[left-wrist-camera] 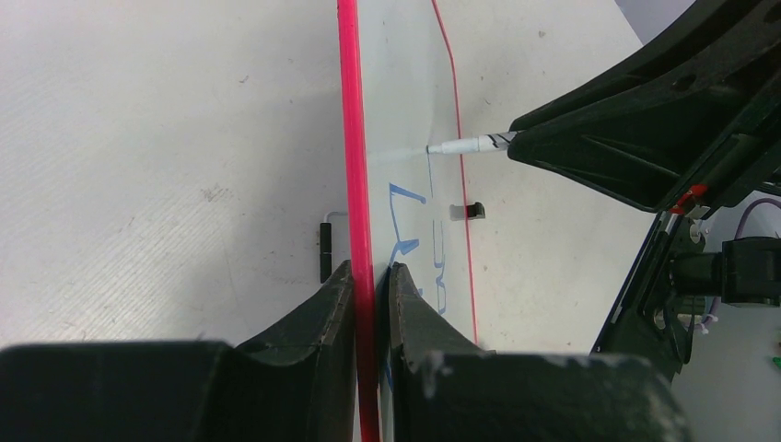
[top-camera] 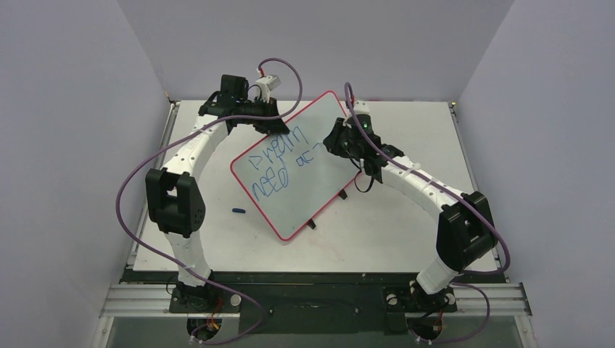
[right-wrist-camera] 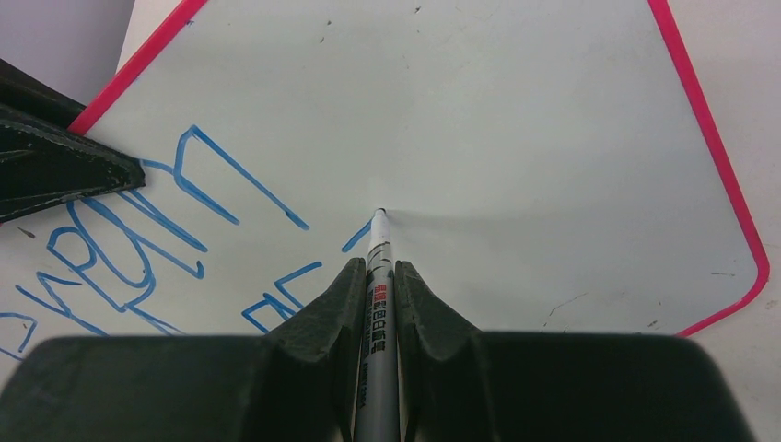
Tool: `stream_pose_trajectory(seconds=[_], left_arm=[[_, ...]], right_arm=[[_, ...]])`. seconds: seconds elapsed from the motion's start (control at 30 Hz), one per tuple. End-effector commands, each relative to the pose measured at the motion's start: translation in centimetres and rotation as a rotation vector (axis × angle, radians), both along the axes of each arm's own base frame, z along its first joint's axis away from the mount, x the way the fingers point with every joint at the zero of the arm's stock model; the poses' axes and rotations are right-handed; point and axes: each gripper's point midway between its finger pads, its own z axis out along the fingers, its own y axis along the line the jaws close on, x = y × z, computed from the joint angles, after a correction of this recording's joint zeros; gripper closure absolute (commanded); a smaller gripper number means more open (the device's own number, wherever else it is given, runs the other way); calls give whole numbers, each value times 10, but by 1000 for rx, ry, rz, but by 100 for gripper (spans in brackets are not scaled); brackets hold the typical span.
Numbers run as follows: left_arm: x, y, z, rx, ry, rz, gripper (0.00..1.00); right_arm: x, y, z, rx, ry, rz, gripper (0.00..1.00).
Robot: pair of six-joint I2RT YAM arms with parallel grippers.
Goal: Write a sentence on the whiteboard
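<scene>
Nearest the arm bases, a small blue pen cap (top-camera: 238, 211) lies loose on the pale grey bench (top-camera: 406, 239), just left of the large white whiteboard with a thin red rim (top-camera: 312, 204), which sits diagonally mid-bench. The blue marker sentence (top-camera: 279, 163) so far fills two wobbly rows, with a few more letters to their right. The right hand (right-wrist-camera: 373, 269) pinches a slim white marker (right-wrist-camera: 378, 247), its tip touching the board just past the last stroke. Farthest, the left hand (left-wrist-camera: 370, 273) clamps the red rim. The writing looks partway done: the line reads unfinished and bare white remains.
</scene>
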Motion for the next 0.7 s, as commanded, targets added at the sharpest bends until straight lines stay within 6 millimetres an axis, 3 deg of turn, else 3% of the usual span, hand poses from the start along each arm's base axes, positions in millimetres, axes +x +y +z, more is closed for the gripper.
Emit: stream_pose_trajectory(seconds=[0.0,0.17,0.47,0.67], left_arm=[[-15,-12,13,23,-94,-107,100],[-15,-13,12,23,-95,-108,100],[-17,-17,10,23,-91,-118,100],[-17,-16,12,24,-95,-117,100]], right_arm=[[-2,5,41,75,-87,11,100],[0,9,51,92,-104,19,100],[14,19,35,76,-68,24,100],[7,18,21,64,-42,29,100]])
